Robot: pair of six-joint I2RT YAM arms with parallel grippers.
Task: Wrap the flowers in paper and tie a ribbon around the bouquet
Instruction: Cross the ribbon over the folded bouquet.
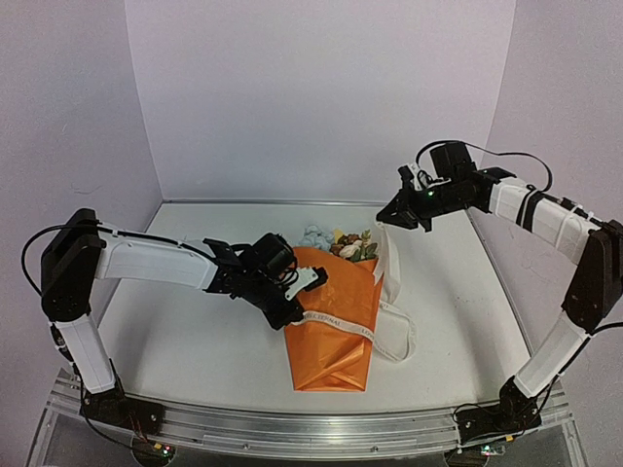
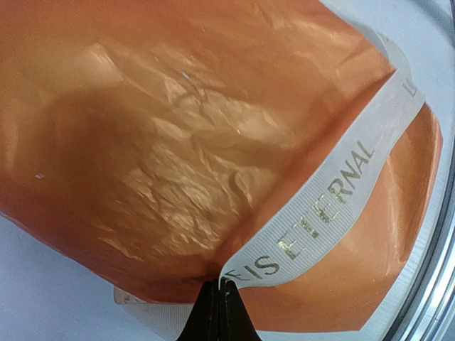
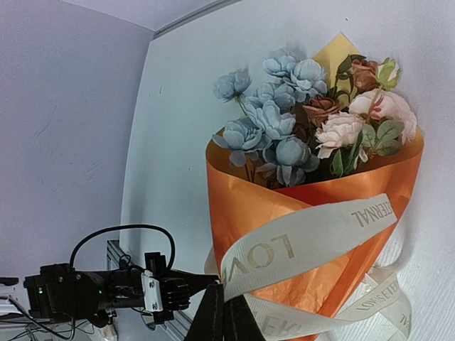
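**Left gripper (image 1: 297, 309) and right gripper (image 1: 397, 216) both pinched on the ribbon (image 1: 389, 282)**

Left gripper: in its own wrist view the two dark fingertips (image 2: 222, 285) are pressed together with no gap. They meet on the ribbon (image 2: 334, 206) at the point where it crosses the lower edge of the orange paper (image 2: 178, 142). From the tips the ribbon runs up and to the right across the paper, printed side showing.

Right gripper: it is raised above the table (image 1: 195, 331), off the right side of the bouquet's wide end. Its wrist view shows its tips (image 3: 222, 288) likewise closed tight, with the ribbon (image 3: 306, 234) rising out of the pinch and sweeping across the front of the cone. From above, one strand hangs from this gripper down beside the bouquet, and more ribbon lies looped on the table by the cone's right side.

The bouquet (image 1: 331, 331) lies on the table between the two arms, narrow end toward the bases. The flowers (image 1: 341, 243) show at the far, wide end: pale blue blooms on the left, brown and cream ones on the right. A band of ribbon crosses the cone about midway.
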